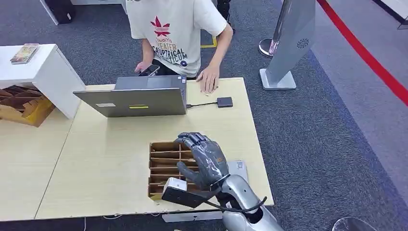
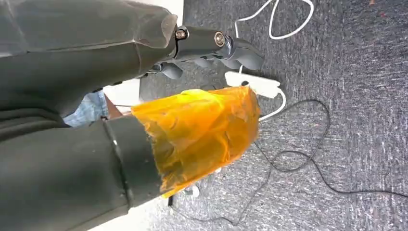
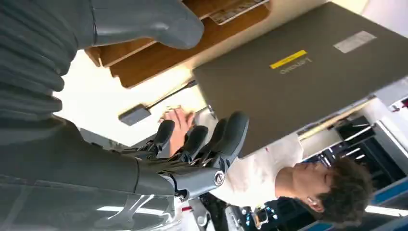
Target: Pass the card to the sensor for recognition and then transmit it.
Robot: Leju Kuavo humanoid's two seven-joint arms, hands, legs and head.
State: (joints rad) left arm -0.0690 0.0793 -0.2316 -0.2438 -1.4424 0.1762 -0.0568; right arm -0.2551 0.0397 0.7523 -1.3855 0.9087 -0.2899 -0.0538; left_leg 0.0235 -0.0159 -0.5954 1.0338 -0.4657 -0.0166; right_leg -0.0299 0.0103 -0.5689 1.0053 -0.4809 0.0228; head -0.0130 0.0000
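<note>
Right hand [image 1: 204,161] hovers over the slotted wooden box [image 1: 163,166] on the tabletop [image 1: 110,159], fingers apart, holding nothing I can see. Cards should sit in the slots just below it, but I cannot pick one out. Far ahead lies the small dark sensor [image 1: 224,102], beside the laptop [image 1: 134,98].

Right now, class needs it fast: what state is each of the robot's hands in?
Left hand: fingers apart, nothing visibly held; open.
Right hand: fingers apart above the wooden card box, holding nothing; open.
</note>
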